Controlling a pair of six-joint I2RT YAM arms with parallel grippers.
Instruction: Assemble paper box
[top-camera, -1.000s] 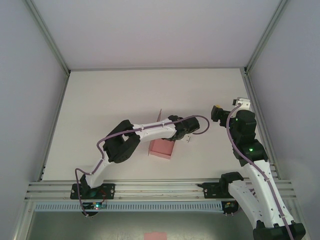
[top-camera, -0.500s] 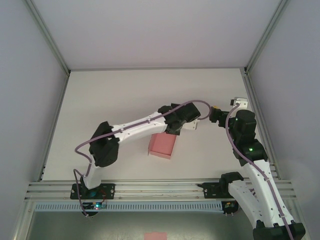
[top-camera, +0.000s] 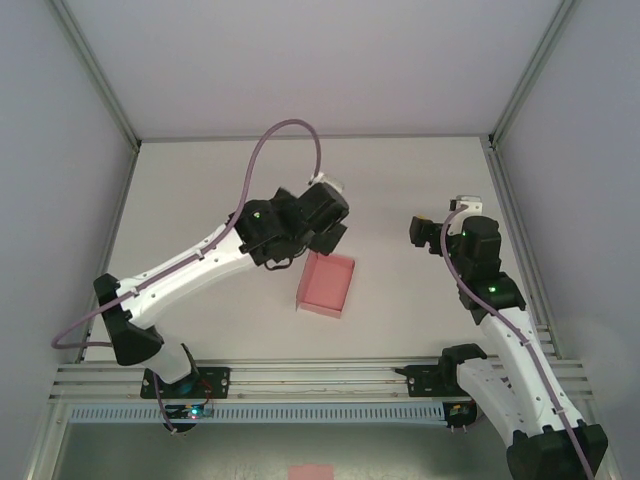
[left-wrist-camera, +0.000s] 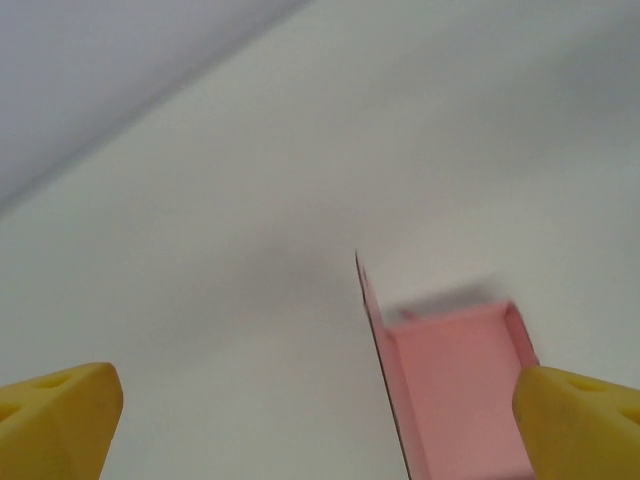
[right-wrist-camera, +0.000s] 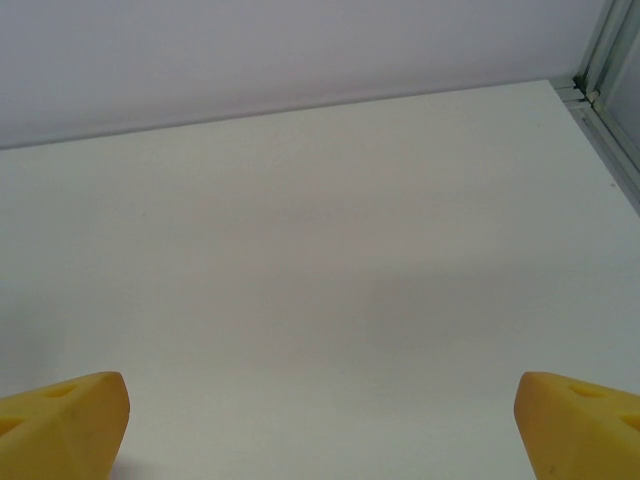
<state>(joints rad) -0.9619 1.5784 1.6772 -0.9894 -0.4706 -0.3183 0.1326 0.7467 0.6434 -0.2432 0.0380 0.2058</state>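
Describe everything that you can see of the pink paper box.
The paper box is plain pink thin card, folded into a shallow rectangular tray, open on top. Its low walls stand upright. It lies flat near the middle of the white table; nothing else seems to touch it.

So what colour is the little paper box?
The paper box is pink, clearest in the top external view.
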